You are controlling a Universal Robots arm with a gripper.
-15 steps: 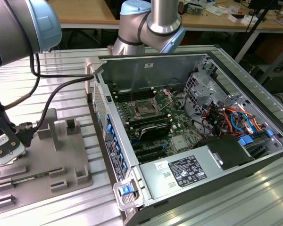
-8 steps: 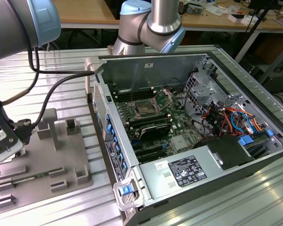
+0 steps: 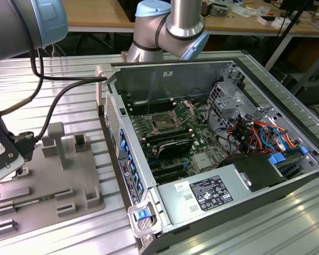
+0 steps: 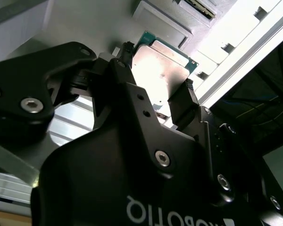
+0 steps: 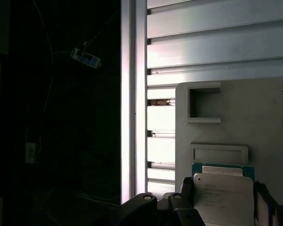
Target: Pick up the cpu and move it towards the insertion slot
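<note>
The cpu [image 4: 162, 70] is a small square chip with a pale silvery top and a green edge. It sits between the black fingers [image 4: 181, 101] of my gripper [image 4: 158, 68], which is shut on its two opposite sides. In the first wrist view the cpu [image 5: 221, 197] is held just over the grey tray [image 5: 254, 117]. In the exterior view my gripper [image 3: 8, 170] hangs low over the tray's [image 3: 69, 180] end at the exterior view's left. The insertion slot [image 3: 165, 121] lies far off to the exterior view's right, inside the open computer case, with its metal load plate raised.
The open computer case [image 3: 212, 159] holds the motherboard, cables, a drive cage and a power supply [image 3: 212, 191]; its side wall [image 3: 122, 143] stands between tray and socket. Upright blocks [image 3: 56, 138] rise from the tray. A black cable [image 3: 58, 101] trails from the arm. The table is ribbed metal.
</note>
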